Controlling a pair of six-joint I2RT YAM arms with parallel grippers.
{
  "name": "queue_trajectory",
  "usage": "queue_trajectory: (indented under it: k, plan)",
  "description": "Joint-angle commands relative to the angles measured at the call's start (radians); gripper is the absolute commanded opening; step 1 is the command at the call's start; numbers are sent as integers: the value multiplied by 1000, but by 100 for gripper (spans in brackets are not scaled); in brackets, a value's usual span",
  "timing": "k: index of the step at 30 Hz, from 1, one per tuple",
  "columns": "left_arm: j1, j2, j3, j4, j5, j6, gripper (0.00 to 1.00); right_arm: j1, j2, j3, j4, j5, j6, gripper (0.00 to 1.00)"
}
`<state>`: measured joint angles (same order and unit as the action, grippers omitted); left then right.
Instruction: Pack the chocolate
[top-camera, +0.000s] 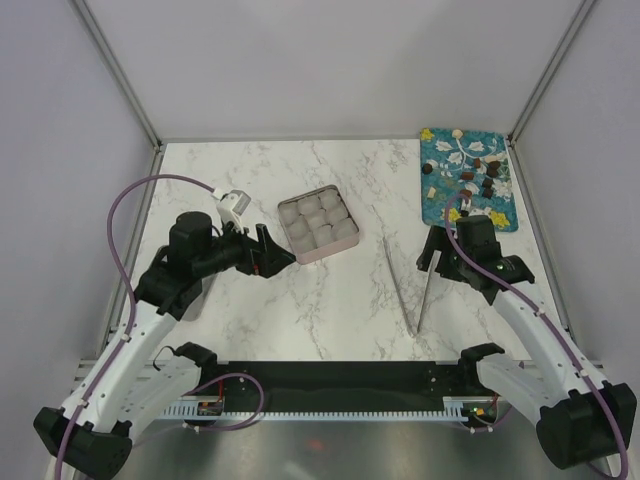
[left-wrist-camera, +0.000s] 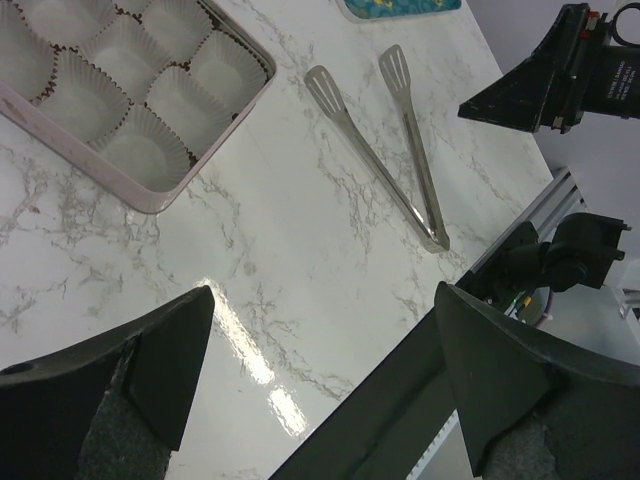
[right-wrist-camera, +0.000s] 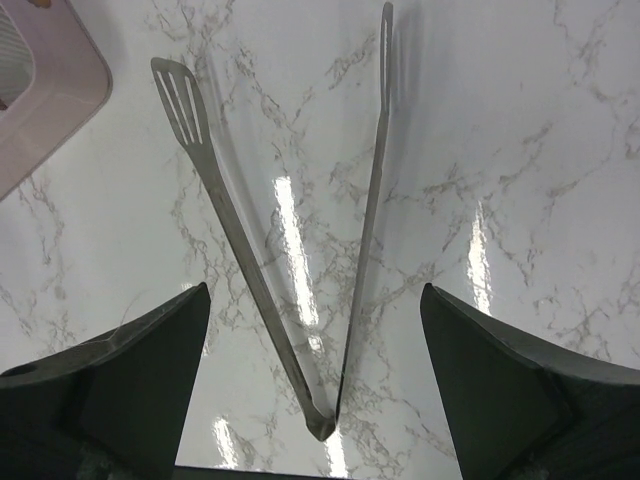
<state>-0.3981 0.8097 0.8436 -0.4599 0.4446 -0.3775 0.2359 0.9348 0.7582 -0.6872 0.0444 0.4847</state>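
White marble table (top-camera: 350, 310): blue flowered rectangular tray (top-camera: 424, 180) at its 1 o'clock, square pink tin (top-camera: 330, 252) of white paper cups (top-camera: 318, 220) near centre, long thin metal tongs (top-camera: 397, 285) at the tin's 4 o'clock. Small brown and cream chocolate pieces (top-camera: 485, 182) lie on the tray. My left gripper (left-wrist-camera: 325, 300) and right gripper (right-wrist-camera: 315, 295) both gape wide, holding nothing, the right one over the tongs.

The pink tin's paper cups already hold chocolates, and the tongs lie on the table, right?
No: the paper cups in the pink tin are empty, as the left wrist view shows. The tongs do lie on the table.
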Motion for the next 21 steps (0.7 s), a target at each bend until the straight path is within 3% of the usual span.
queue_trajectory:
  k: [1, 10, 21]
  plan:
    - [1, -18, -21, -29, -12, 42, 100, 11, -4, -46, 96, -31, 74, 94]
    - [1, -21, -34, -39, -7, 32, 99, 91, -1, -217, 215, 67, 137, 98]
    - [1, -20, -35, -39, 5, 34, 99, 273, 22, -254, 270, 216, 175, 98]
